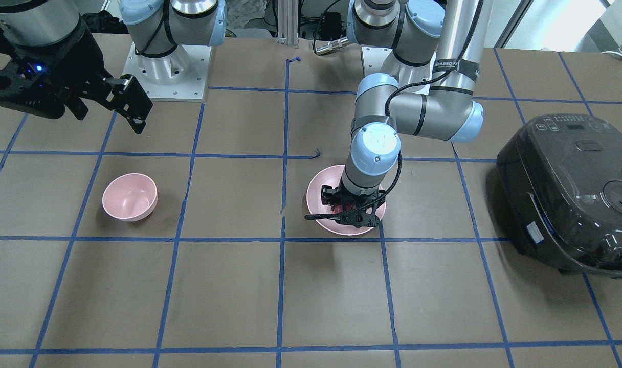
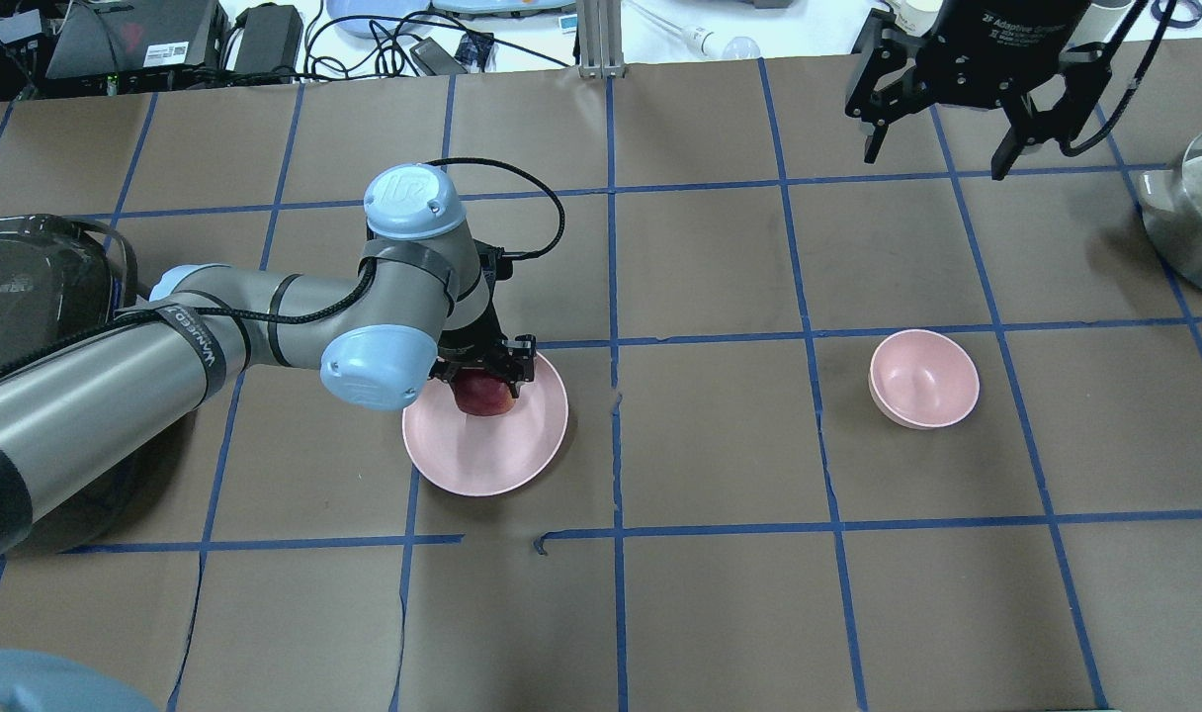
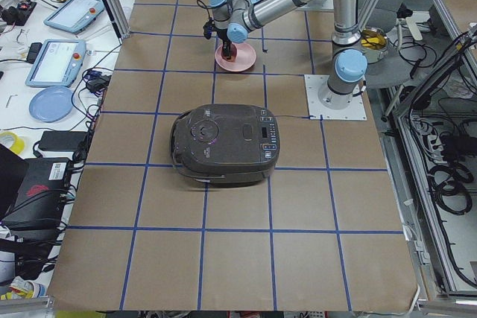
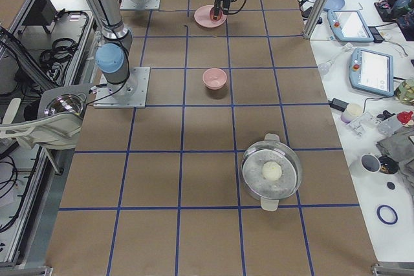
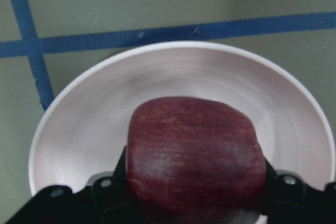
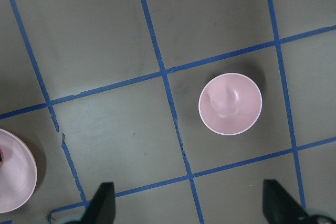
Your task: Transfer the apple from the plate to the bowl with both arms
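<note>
The dark red apple (image 5: 194,150) is at the back of the pale pink plate (image 2: 482,475), between the fingers of my left gripper (image 2: 482,384). The fingers press on both of its sides. I cannot tell whether the apple still touches the plate (image 5: 79,129). In the front-facing view the left gripper (image 1: 349,209) stands low over the plate (image 1: 318,191). The small pink bowl (image 2: 923,379) stands empty to the right. My right gripper (image 2: 935,158) hangs open and empty high above the table beyond the bowl, which shows in its wrist view (image 6: 230,104).
A black rice cooker (image 1: 572,194) stands beside the left arm. A steel pot (image 2: 1194,218) with a pale round item inside is at the far right. Blue tape lines grid the brown table.
</note>
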### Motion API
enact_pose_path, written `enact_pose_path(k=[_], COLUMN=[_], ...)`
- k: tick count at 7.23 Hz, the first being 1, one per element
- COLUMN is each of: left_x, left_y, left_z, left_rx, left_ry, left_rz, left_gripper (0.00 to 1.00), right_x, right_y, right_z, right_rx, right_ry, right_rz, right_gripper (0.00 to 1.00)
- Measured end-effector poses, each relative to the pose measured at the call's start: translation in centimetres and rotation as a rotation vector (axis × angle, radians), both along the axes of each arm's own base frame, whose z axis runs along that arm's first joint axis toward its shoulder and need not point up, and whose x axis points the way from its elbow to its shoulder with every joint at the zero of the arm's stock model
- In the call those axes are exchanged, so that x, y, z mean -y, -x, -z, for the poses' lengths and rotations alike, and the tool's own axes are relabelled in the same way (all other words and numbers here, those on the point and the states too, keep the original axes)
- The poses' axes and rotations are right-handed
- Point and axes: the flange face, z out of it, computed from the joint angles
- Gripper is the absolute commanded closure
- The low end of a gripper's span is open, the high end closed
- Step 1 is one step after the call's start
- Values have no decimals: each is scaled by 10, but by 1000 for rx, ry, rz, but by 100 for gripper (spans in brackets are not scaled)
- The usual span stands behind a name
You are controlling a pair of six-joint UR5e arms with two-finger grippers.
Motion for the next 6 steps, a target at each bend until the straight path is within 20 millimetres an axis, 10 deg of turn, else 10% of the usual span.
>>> enact_pose_path(k=[2, 6], left_x=[6, 44], left_y=[1, 17], left_z=[-27, -144], left_rx=[-1, -14], left_ry=[45, 103], left_rz=[3, -52], left_gripper=[100, 100], right_x=[0, 0], right_y=[0, 0], right_z=[0, 0], right_rx=[0, 0], right_ry=[0, 0], right_rz=[0, 0], right_gripper=[0, 0])
